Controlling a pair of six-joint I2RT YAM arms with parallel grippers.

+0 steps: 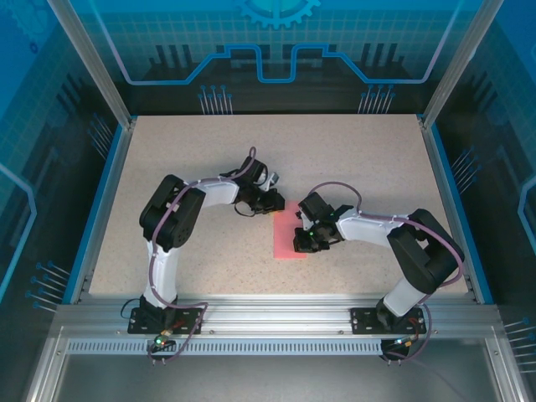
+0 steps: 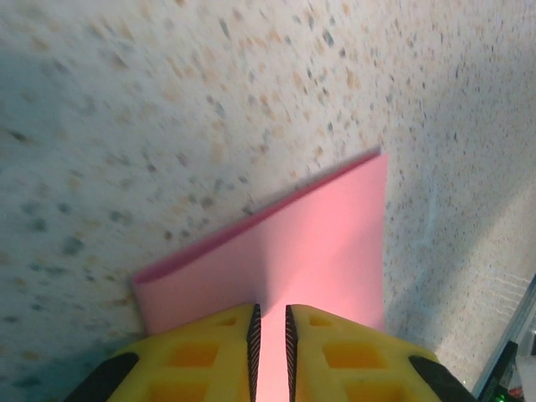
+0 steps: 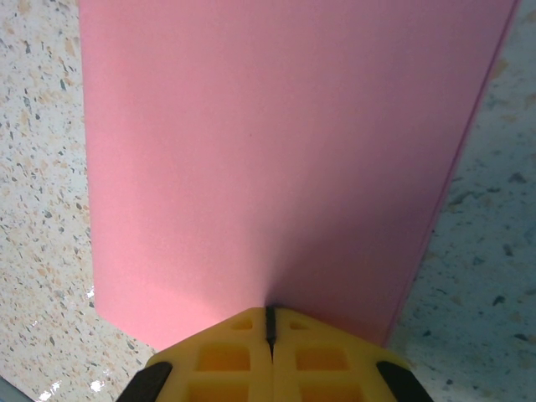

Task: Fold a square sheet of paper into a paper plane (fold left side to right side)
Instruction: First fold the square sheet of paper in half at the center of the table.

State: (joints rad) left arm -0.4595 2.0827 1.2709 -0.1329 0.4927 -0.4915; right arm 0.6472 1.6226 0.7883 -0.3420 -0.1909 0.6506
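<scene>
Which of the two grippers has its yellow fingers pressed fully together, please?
The right gripper: its jaws meet, whereas the left gripper shows a narrow gap.

The paper (image 3: 276,151) is plain salmon-pink. The table (image 1: 209,159) is beige, flecked with dark and tan specks. The fingers (image 2: 201,356) are yellow with black ribbed inner faces. The walls (image 1: 268,59) along the frame's top look blue, seemingly line-patterned.
</scene>
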